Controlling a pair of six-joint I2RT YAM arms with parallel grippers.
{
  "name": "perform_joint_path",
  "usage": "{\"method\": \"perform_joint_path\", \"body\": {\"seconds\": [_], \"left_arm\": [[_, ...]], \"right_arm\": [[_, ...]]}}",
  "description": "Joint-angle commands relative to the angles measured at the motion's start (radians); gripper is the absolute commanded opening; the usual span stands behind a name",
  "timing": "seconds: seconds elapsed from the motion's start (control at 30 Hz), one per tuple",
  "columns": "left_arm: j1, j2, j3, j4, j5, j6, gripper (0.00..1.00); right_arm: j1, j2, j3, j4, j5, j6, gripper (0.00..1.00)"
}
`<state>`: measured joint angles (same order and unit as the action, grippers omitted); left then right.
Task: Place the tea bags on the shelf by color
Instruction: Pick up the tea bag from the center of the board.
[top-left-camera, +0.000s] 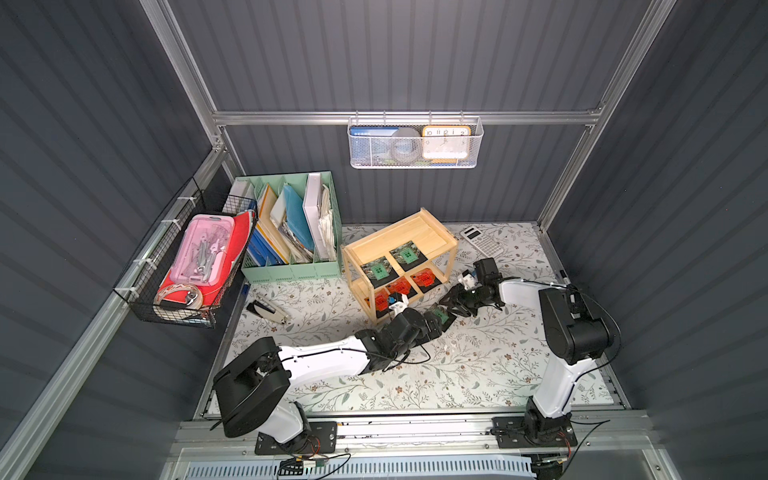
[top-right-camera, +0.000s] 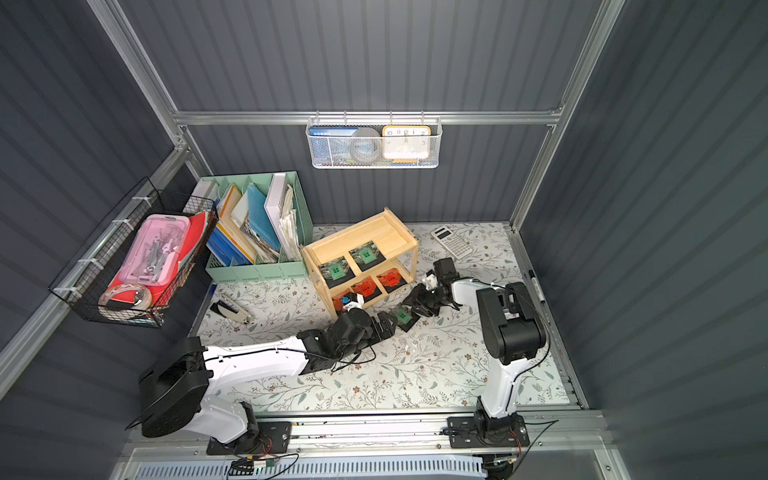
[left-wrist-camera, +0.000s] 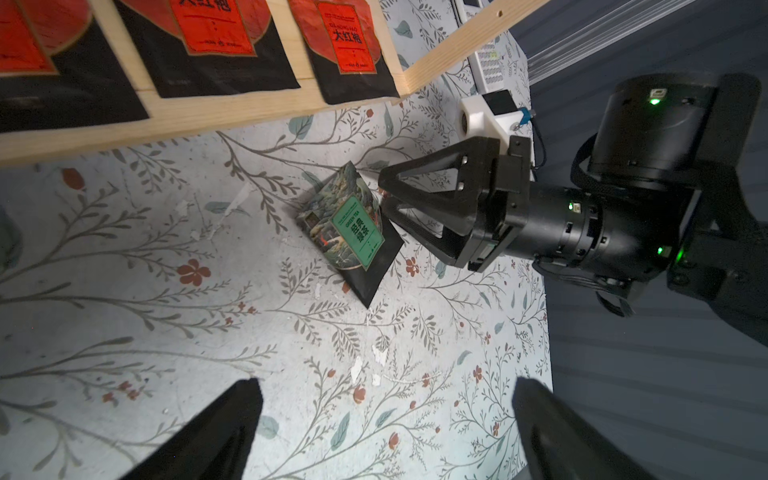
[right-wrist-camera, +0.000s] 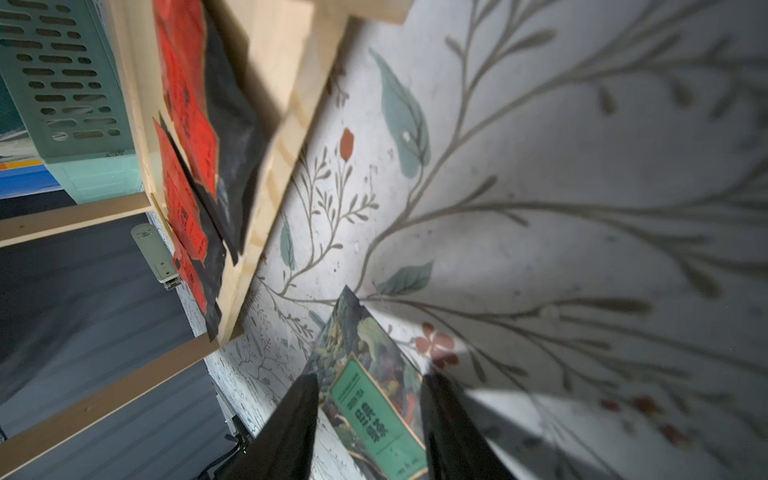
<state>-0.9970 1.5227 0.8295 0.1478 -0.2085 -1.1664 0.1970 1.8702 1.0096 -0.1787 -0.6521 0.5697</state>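
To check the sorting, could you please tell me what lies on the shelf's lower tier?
Three red-labelled tea bags lie side by side along its front. The upper tier hides its rear.

Shelf (top-left-camera: 434, 237) is pale bare wood, grain showing, no real varnish shine. The red-label tea bags (left-wrist-camera: 212, 29) are matt black pouches with a slightly shiny, crinkly red print, and the green tea bag (left-wrist-camera: 351, 232) has a glossier printed front. The table cover (left-wrist-camera: 124, 249) looks like a smooth printed sheet, scuffed and flaking white in spots. File organizer (top-left-camera: 291, 274) is matt mint plastic with slots. Wire basket (top-left-camera: 178, 313) is black metal, hanging basket (top-left-camera: 411, 165) is white perforated metal. Frame rail (top-left-camera: 291, 118) looks like dull-silver aluminium, wall panels (top-left-camera: 415, 54) are dull ribbed grey. Right gripper (left-wrist-camera: 382, 192) is matt black plastic, left arm shell (top-left-camera: 324, 358) glossy white.
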Motion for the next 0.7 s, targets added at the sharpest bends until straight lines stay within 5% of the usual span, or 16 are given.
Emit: {"method": "perform_joint_path", "body": {"seconds": [0.0, 0.37, 0.67], "left_arm": [[-0.006, 0.03, 0.03, 0.03, 0.015, 0.028, 1.0], [-0.006, 0.114, 0.065, 0.054, 0.041, 0.031, 1.0], [-0.006, 0.179, 0.093, 0.081, 0.06, 0.052, 1.0]], "right_arm": [[-0.001, -0.019, -0.034, -0.003, -0.038, -0.017, 0.46], [0.03, -0.041, -0.071, 0.021, -0.074, 0.002, 0.46], [0.027, -0.154, -0.122, 0.006, 0.023, 0.047, 0.46]]}}
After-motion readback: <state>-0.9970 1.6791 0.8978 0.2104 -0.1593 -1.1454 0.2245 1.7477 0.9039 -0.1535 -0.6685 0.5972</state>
